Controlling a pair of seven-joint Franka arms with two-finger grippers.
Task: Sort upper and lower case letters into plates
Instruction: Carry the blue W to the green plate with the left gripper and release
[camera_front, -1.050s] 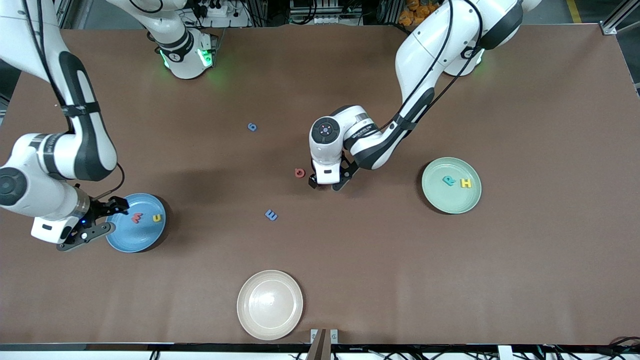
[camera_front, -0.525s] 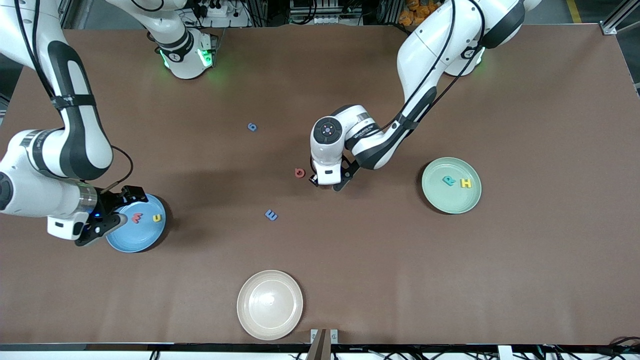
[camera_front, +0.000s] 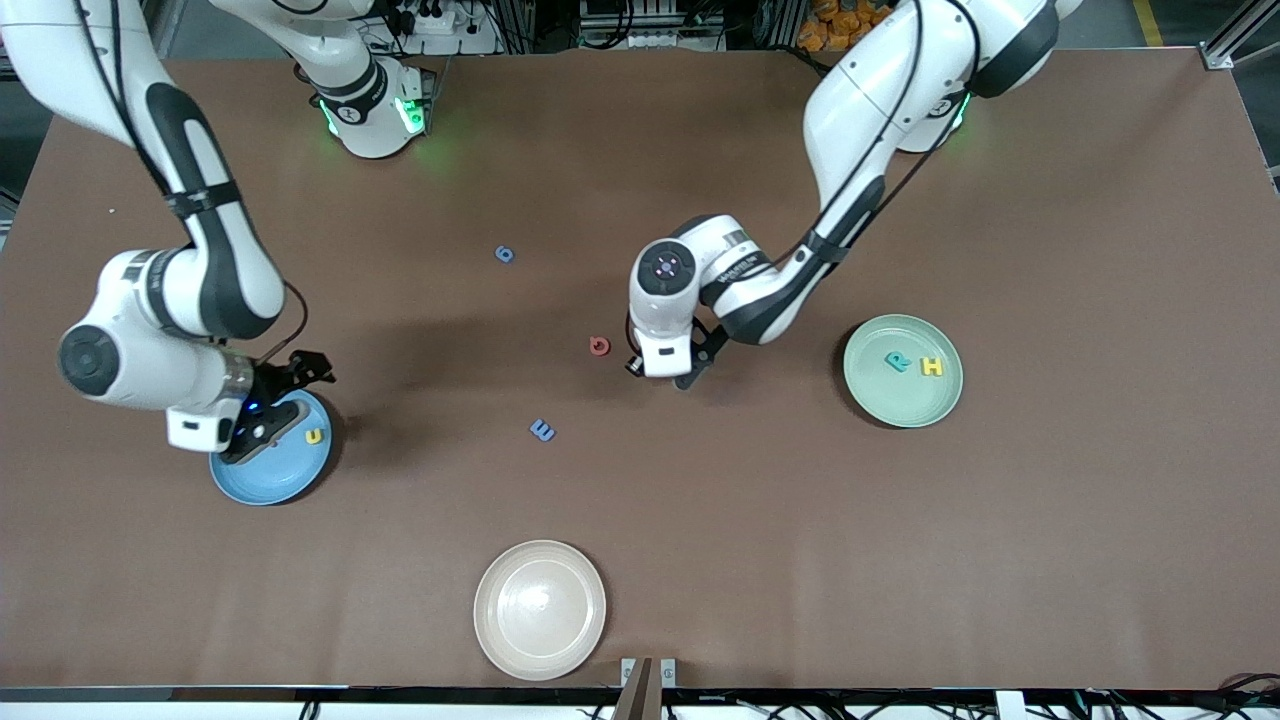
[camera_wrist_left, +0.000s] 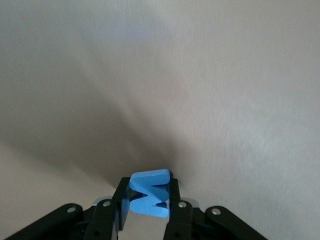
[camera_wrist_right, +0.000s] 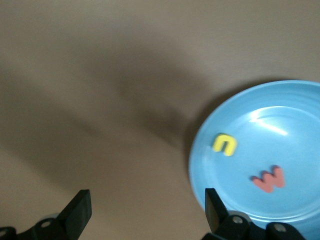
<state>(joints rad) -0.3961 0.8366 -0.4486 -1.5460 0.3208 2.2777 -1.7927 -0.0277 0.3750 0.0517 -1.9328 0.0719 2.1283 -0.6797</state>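
**A:** Operator, start at the camera's edge. You have a brown table (camera_front: 760, 560), matte, with the cream plate (camera_front: 540, 610) nearest of all.

**B:** And the sorting dishes?

**A:** One step farther. The blue plate (camera_front: 270, 492) lies toward the right arm's end and carries a yellow u (camera_front: 314, 435). The right wrist view also shows you a salmon w (camera_wrist_right: 269, 178) on it. The green plate (camera_front: 900, 408) lies toward the left arm's end, holding a teal letter (camera_front: 898, 361) and a yellow H (camera_front: 932, 367) side by side.

**B:** What's loose on the table?

**A:** A blue E (camera_front: 542, 430) between the plates. Farther off are a salmon ring-shaped letter (camera_front: 599, 346) and then a small blue letter (camera_front: 505, 254). Past the table edge you get both bases glowing green, with cables and metal framing.

**B:** Now the arms.

**A:** Your right arm bends down from its base with the wrist low. The right gripper (camera_front: 268, 408) hangs over the blue plate's rim, fingers spread wide and nothing between them.

**B:** And the left?

**A:** It reaches in across the middle with the elbow folded and the wrist pointing straight down. The left gripper (camera_front: 660, 372) sits just beside the salmon ring-shaped letter. Its fingers (camera_wrist_left: 172, 202) are pinched narrow on a bright blue zigzag letter (camera_wrist_left: 150, 182), gripped at both sides.
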